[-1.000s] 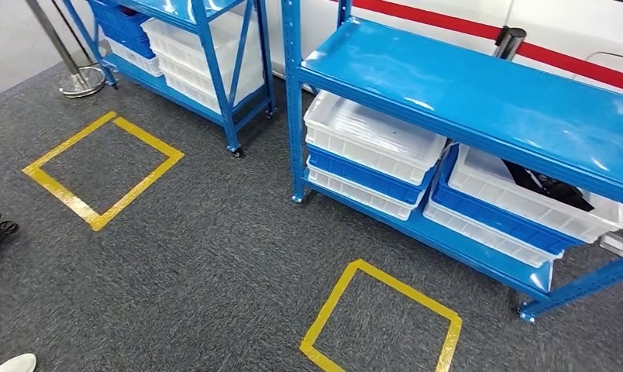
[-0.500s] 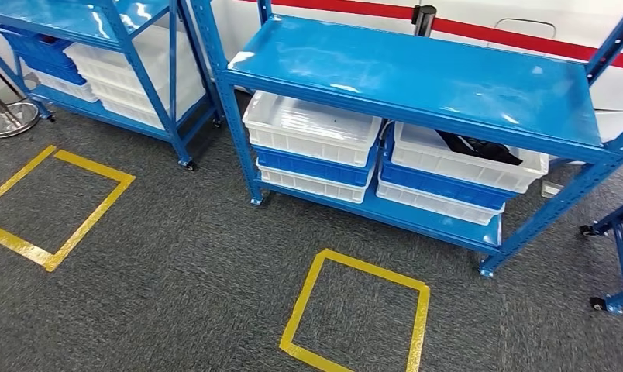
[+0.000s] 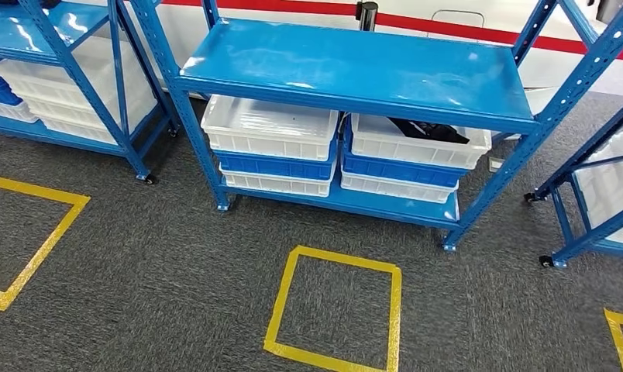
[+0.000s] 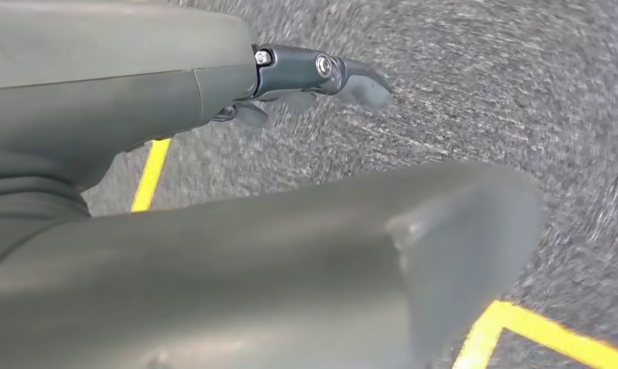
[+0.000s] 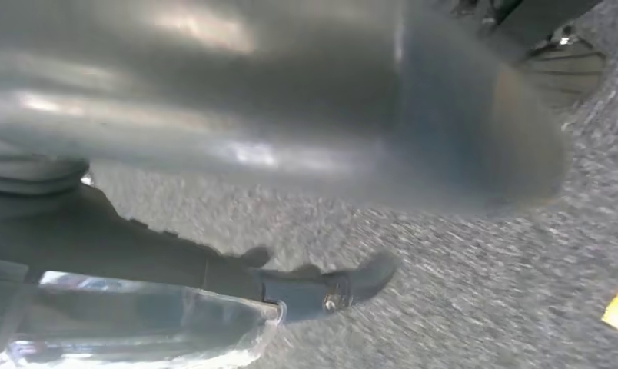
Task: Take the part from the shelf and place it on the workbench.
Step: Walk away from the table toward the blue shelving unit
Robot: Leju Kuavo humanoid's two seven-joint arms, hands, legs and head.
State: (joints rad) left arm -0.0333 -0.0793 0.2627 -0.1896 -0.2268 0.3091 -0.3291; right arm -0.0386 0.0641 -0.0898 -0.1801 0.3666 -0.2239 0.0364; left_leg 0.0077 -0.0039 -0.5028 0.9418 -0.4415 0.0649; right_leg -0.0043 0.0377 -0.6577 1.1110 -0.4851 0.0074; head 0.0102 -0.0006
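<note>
- my left hand hangs over the grey carpet, thumb and fingers apart with nothing between them; yellow floor tape runs beneath it.
- far left on the carpet is part of a yellow tape square, and behind it a blue rack stacked with white and blue bins.
- straight ahead stands the blue shelf, its top board bare and glossy.
- on the lower board, left end, a white tray sits on a blue tray, which sits on another white one.
- at the right end of that board is a matching stack; its top white tray holds the dark part, lying toward the tray's back edge under the top board.
- in front of the shelf, a full yellow tape square marks the carpet.
- at the right edge, another blue rack on casters.
- my right hand hangs above the carpet, blurred; a clear plastic film shows by its fingers, and i cannot tell whether they grip anything.
</note>
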